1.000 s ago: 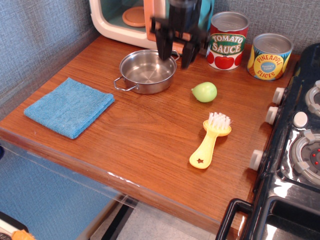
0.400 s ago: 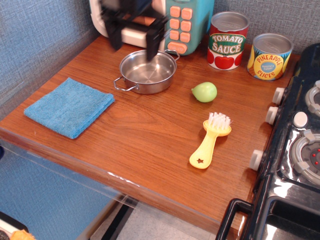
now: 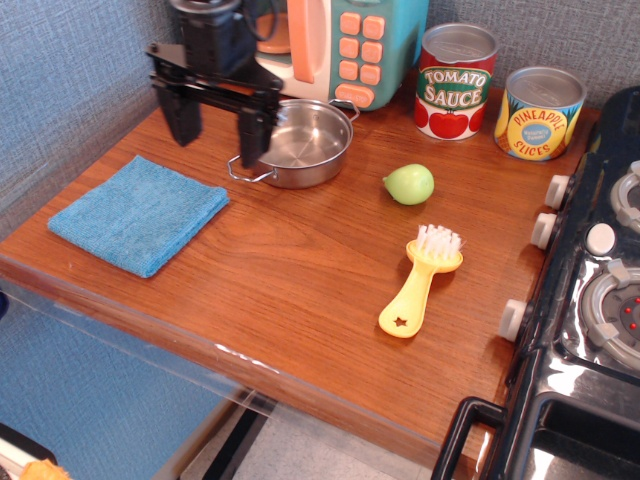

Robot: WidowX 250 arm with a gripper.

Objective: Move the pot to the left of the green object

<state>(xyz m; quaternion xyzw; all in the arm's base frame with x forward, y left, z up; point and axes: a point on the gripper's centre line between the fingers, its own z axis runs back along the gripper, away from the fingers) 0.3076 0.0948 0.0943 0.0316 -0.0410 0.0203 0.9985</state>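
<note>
The shiny steel pot with wire loop handles sits on the wooden counter at the back, left of the pale green pear-shaped toy. My black gripper hangs above the counter just left of the pot. Its two fingers are spread wide apart and hold nothing. The right finger overlaps the pot's left rim in this view; I cannot tell whether it touches it.
A blue cloth lies at the front left. A yellow brush lies front of the green toy. A tomato sauce can and pineapple can stand at the back right. A teal toy microwave is behind the pot, a black stove on the right.
My gripper has swept left, from over the pot's back right rim to the pot's left side. The pot and green toy have not moved.
</note>
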